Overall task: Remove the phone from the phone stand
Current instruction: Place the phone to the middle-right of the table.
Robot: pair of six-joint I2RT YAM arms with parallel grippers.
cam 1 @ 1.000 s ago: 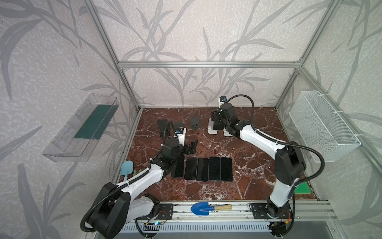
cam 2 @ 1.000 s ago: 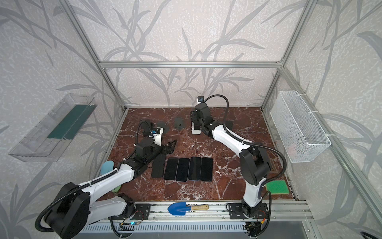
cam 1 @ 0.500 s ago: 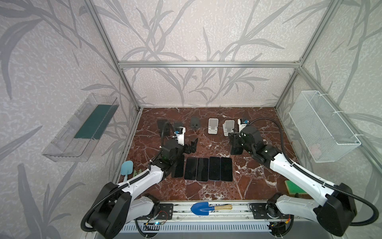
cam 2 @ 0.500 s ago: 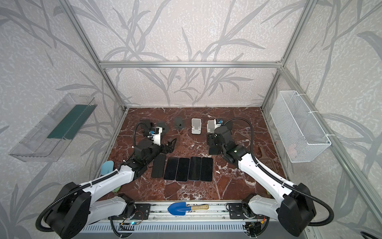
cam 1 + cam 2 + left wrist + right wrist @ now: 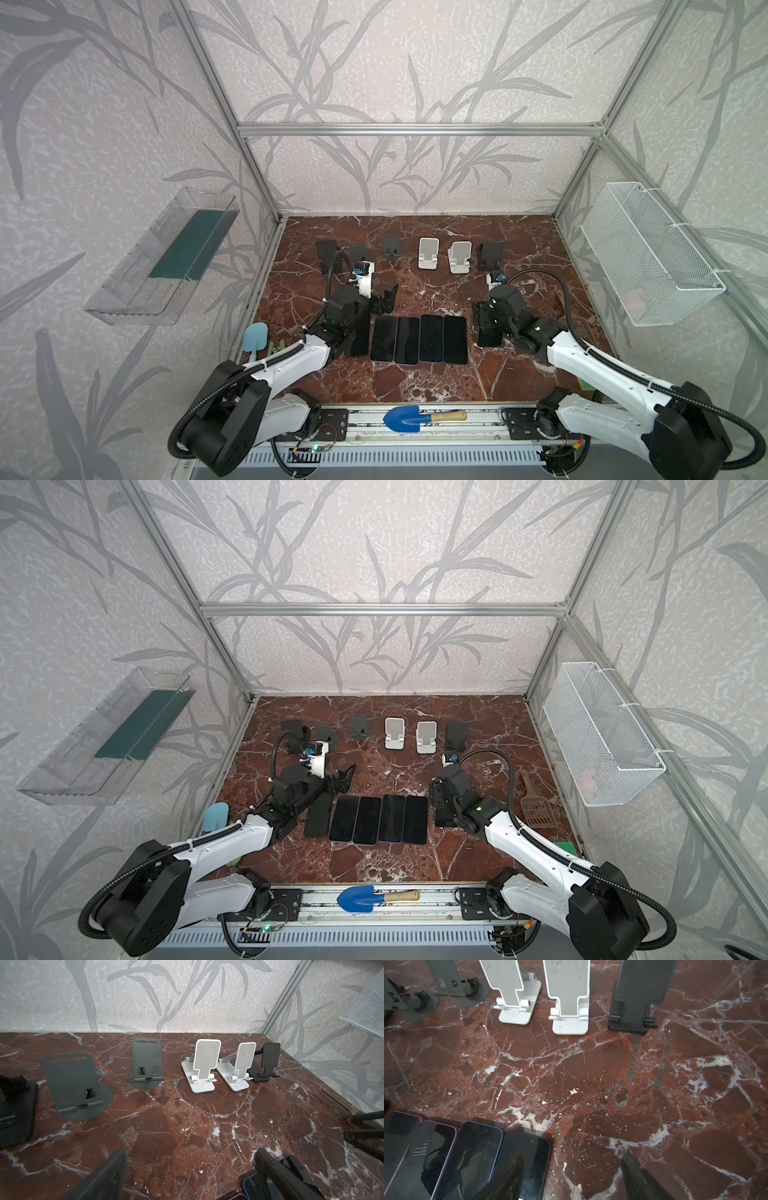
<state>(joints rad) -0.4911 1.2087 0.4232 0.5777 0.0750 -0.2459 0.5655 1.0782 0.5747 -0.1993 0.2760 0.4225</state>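
Note:
A row of phone stands lines the back: a black stand (image 5: 326, 251), two grey stands (image 5: 74, 1082), two white stands (image 5: 428, 253) and a black stand (image 5: 490, 255). None of them holds anything. In both top views my right gripper (image 5: 486, 318) is low over the marble, shut on a dark phone (image 5: 490, 336), just right of several phones (image 5: 431, 338) lying flat. In the right wrist view the right gripper (image 5: 572, 1155) has only marble between its fingertips; the phone is hidden. My left gripper (image 5: 189, 1167) is open and empty behind the flat row's left end.
A white wire basket (image 5: 648, 257) hangs on the right wall and a clear shelf (image 5: 166, 257) on the left. A blue trowel (image 5: 405, 417) lies on the front rail. A pale blue spatula (image 5: 255, 336) lies front left, a brown scoop (image 5: 536, 804) at the right.
My right arm has drawn back from the white stands with the dark phone and lowered it beside the flat row. The left arm has hardly moved.

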